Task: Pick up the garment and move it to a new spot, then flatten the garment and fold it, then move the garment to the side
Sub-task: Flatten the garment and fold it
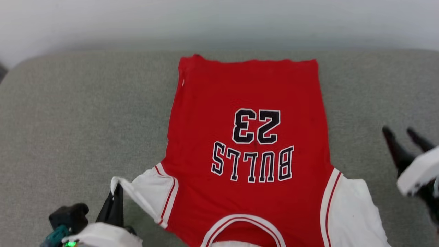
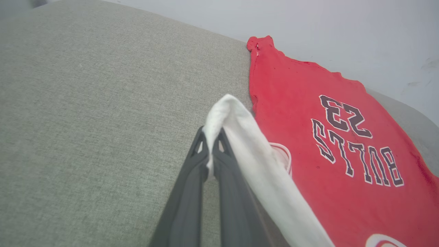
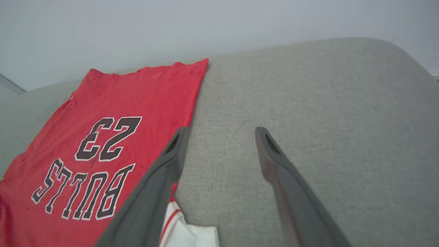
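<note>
The left gripper (image 2: 211,132), nearest the lens, pinches the raised edge of one white sleeve (image 1: 151,192) of the red shirt (image 1: 247,89). The shirt lies flat and print-up on a grey cushion (image 1: 68,113), collar toward the robot, hem toward the wall (image 1: 219,20). The right gripper (image 1: 399,132) hovers beside the shirt's right side, fingers spread and empty.

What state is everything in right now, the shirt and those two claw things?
garment: spread flat, print up, not yet folded.
sleeve on the robot's left: edge lifted and pinched.
left gripper: jaws shut on that sleeve.
right gripper: jaws open, holding nothing.
</note>
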Controlling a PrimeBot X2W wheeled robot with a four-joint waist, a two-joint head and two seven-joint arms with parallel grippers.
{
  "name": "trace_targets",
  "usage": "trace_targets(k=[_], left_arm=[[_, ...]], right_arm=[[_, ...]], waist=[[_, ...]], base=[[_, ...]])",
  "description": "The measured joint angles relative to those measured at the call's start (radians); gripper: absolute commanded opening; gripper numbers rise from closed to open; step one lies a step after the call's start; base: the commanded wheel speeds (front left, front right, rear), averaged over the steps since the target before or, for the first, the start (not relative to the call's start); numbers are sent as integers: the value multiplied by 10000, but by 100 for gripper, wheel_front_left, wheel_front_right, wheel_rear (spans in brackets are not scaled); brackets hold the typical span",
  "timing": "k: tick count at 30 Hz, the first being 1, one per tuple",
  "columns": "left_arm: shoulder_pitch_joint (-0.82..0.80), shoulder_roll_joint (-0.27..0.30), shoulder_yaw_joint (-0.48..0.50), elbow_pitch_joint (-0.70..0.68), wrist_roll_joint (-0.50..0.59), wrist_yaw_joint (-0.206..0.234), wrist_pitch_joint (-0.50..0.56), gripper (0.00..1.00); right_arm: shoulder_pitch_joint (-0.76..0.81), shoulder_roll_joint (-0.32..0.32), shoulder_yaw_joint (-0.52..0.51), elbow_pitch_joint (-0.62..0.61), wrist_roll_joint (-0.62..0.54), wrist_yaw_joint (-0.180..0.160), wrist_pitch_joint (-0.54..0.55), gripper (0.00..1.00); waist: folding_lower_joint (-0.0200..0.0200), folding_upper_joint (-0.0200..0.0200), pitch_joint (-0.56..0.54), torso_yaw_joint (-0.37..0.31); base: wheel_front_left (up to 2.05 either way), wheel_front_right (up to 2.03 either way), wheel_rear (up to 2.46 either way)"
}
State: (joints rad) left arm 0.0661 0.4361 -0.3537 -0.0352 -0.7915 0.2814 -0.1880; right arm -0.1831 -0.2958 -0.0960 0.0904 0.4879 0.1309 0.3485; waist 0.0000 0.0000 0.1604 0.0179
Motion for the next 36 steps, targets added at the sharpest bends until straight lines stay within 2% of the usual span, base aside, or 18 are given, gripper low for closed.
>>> trace_targets(k=[4, 11, 14, 19, 23, 26, 35, 36], left_arm=[[-890, -50, -238, -6, 326, -226, -46, 0], [-2304, -291, -811, -96, 928, -646, -100, 0], [-2716, -412, -1076, -136, 1127, -834, -117, 0], [-3275, -606, -1373, -242, 1469, -986, -196, 0], [-3622, -784, -1546, -257, 1563, -1143, -278, 0], [-3820, -963, -1607, -247, 1572, -1283, -355, 0], [-4053, -1271, -1630, 90, 1622, -1569, -546, 0], [-4064, -1273, -1620, 123, 1622, -1588, -577, 0]], right_arm=[[-2085, -259, -6, 1160, -23, 0, 286, 100], [-5389, -1166, 385, 3327, -176, 0, 1133, 100], [-6550, -1442, 602, 4092, -330, 0, 1885, 100], [-8178, -1505, 748, 5206, -602, 0, 3244, 100], [-9132, -1547, 671, 5885, -1007, 0, 4023, 100], [-9662, -1509, 441, 6255, -1231, 2, 4199, 100], [-10192, -1290, -201, 7258, -1634, 2, 5097, 100], [-10218, -1289, -249, 7317, -1638, 6, 5202, 93]], waist=[[2, 0, 778, 200], [3, 0, 1931, 960], [3, 0, 2316, 1379], [3, 0, 2997, 1929], [3, 0, 3518, 2329], [3, 0, 3905, 2585], [0, 0, 4547, 3001], [1, 0, 4538, 2995]], base=[[0, 0, 0], [0, 0, 0], [0, 0, 0], [0, 0, 0], [0, 0, 0], [0, 0, 0], [0, 0, 0], [0, 0, 0]])
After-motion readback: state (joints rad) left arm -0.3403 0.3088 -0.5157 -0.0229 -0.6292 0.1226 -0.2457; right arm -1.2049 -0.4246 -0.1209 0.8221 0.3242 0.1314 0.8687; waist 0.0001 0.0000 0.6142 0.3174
